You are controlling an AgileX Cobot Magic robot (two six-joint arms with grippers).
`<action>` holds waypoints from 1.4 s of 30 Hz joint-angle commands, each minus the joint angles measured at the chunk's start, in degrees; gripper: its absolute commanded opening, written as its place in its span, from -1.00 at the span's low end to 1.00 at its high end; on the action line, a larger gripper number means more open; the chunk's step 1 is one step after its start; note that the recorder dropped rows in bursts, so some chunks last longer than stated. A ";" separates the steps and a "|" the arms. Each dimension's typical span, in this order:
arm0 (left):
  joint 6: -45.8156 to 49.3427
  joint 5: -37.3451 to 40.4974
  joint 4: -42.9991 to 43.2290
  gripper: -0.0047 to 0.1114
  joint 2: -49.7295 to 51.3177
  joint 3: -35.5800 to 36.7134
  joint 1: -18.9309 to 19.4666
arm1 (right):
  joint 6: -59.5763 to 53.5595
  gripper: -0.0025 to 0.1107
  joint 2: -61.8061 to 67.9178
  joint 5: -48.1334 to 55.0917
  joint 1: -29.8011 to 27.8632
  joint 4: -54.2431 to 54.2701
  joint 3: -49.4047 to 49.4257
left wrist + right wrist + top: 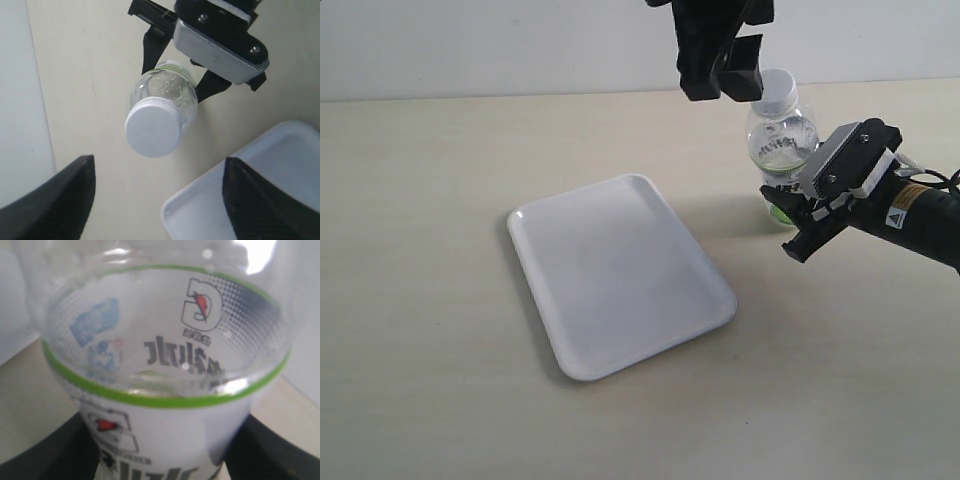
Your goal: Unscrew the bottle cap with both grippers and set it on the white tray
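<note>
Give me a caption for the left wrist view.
Open left gripper hovers over the bottle cap while the right gripper holds the bottle beside the white tray.

a: what's the table (pixel 440 380) like?
b: pale beige, plain and matte, running back to a white wall (pixel 470 40).
a: and what's on it?
b: a white tray (pixel 620 270) lies flat near the middle, set at a slant. a clear bottle (pixel 775 140) stands upright off the tray's far right side, not touching it.
</note>
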 commanded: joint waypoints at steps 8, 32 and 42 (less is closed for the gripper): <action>15.82 -3.38 -0.40 0.27 2.32 -0.12 -0.38 | 0.06 -0.96 0.75 6.17 -0.23 -0.82 0.40; 15.91 -7.90 -0.68 0.23 6.01 -0.12 -0.38 | 0.04 -0.96 0.75 6.17 -0.23 -0.71 0.40; 15.93 -6.29 -0.77 -0.32 6.01 -0.12 -0.38 | 0.04 -0.96 0.75 6.17 -0.23 -0.59 0.40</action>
